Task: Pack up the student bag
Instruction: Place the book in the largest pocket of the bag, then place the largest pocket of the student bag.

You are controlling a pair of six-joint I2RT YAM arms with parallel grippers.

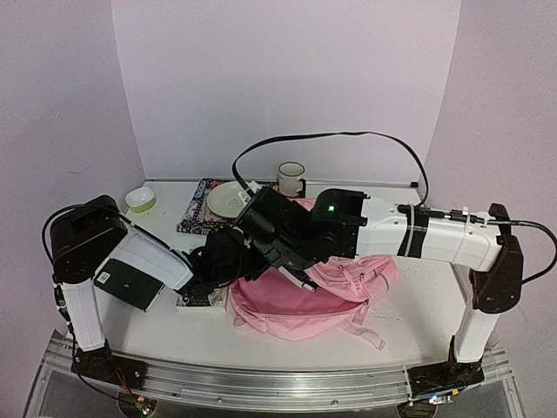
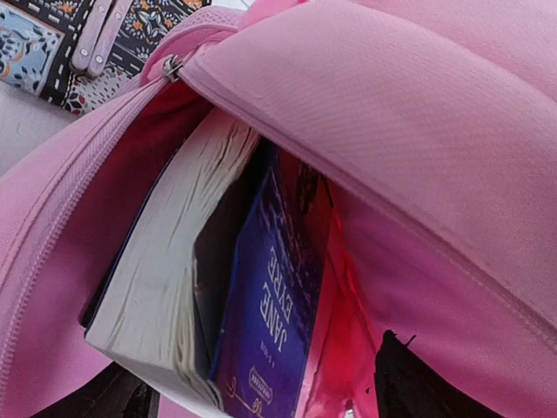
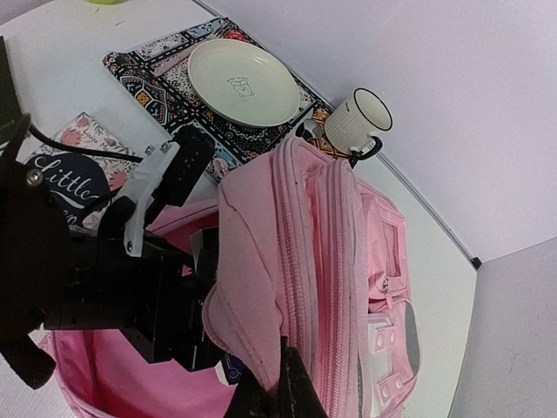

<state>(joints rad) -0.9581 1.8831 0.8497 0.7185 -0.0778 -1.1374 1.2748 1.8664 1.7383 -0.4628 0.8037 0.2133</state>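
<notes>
White table (image 1: 426, 305), lilac walls (image 1: 287, 78), backpack (image 1: 296, 318).

Student bag (image 1: 305, 300) opens toward the counter's (image 1: 426, 300) left edge; right gripper (image 3: 280, 383), jaws pinched on the upper flap, lifts it, so the mouth gapes; right arm (image 1: 435, 235) spans low over the bag from the right edge. Inside, thick book (image 2: 161, 279) and blue book (image 2: 270, 305) stand side by side and fill most of the gap; narrow slot of pink lining free beside the blue book. Left gripper (image 1: 233, 268) sits in the mouth, jaws spread wide, blocking entry; floral book (image 3: 70, 170) lies just outside it. Far edge crowded: patterned mat (image 3: 148, 83), plate (image 3: 244, 83), mug (image 3: 357, 117), green bowl (image 1: 139, 200); near right corner bare.
</notes>
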